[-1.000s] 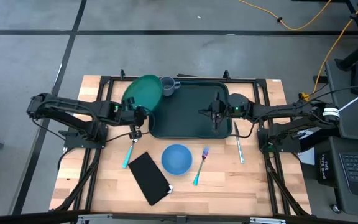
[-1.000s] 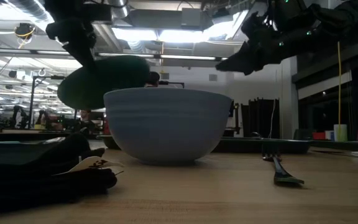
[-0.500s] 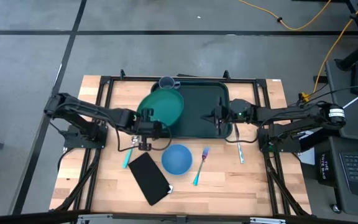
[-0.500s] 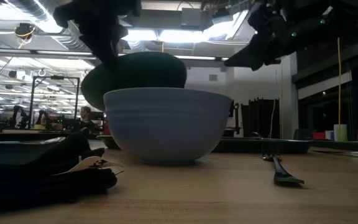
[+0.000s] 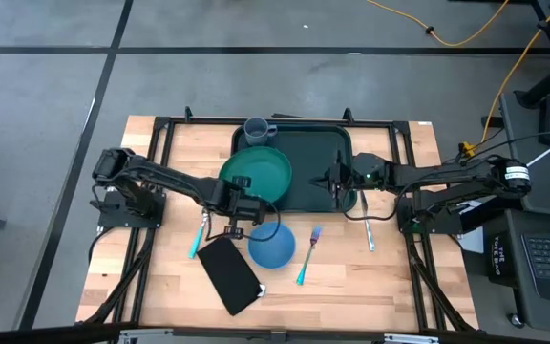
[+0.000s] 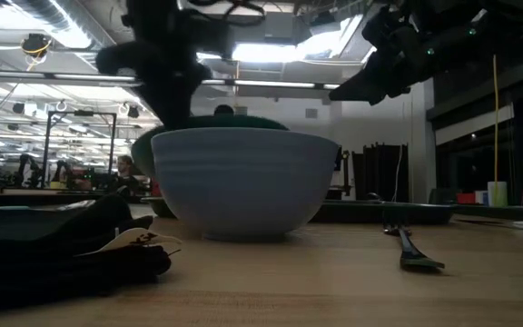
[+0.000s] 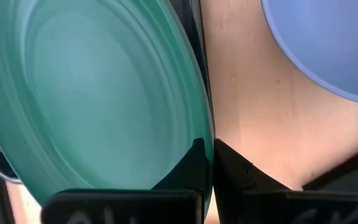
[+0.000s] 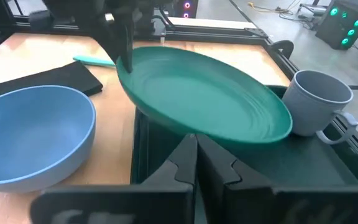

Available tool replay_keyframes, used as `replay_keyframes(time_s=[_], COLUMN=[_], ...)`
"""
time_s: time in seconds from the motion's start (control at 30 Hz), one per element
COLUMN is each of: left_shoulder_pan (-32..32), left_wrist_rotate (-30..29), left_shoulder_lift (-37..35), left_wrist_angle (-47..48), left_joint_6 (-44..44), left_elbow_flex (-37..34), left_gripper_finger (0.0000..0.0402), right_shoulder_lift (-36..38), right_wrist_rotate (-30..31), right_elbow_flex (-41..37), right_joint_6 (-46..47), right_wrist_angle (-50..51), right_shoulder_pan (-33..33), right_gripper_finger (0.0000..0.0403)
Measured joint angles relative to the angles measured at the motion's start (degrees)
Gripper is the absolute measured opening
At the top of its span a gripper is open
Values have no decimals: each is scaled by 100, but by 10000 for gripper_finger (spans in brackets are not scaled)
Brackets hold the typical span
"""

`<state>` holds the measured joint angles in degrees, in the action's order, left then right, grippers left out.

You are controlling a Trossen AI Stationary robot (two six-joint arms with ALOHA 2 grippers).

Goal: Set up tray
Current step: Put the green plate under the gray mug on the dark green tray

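The dark green tray point(image 5: 318, 158) lies at the table's far middle, with a grey mug point(image 5: 256, 128) at its far left corner. My left gripper point(image 5: 241, 201) is shut on a round green plate point(image 5: 256, 174), which hangs tilted over the tray's left part, close to the mug point(image 8: 319, 102). My right gripper point(image 5: 337, 182) is shut with nothing in it. It hovers over the tray's right part, and in the low view it point(image 6: 348, 91) stands high above the table. My left gripper pinches the plate's rim point(image 7: 207, 144) between its two fingers, on the side toward the table's near left. The fingers come steeply from above. The plate point(image 8: 210, 102) is lifted and tilted; whether its low edge touches the tray, I cannot tell.
A blue bowl point(image 5: 272, 244) sits just on the near side of the tray. A black napkin point(image 5: 227, 272) lies to the bowl's left and a teal-handled fork point(image 5: 306, 258) to its right. A teal utensil point(image 5: 197, 239) and a knife point(image 5: 368, 225) lie toward the table's two sides.
My left gripper has carried the plate from beside the tray's far left corner toward the table's right and near edges, and somewhat down. The plate now hangs over the tray's left part and lies flatter than before.
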<state>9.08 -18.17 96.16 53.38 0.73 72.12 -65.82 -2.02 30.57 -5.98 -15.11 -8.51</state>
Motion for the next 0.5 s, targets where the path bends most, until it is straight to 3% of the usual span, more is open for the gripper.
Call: replay_keyframes(time_s=[0.5], left_shoulder_pan=[-326], left_wrist_rotate=[593], left_shoulder_lift=[236], left_wrist_angle=[-709], left_joint_6=[-107], left_elbow_flex=[8], left_gripper_finger=[3], right_shoulder_lift=[-2], right_wrist_rotate=[-17], right_elbow_flex=[0], right_joint_6=[-4], right_wrist_angle=[105], right_shoulder_pan=[15], right_gripper_finger=[12])
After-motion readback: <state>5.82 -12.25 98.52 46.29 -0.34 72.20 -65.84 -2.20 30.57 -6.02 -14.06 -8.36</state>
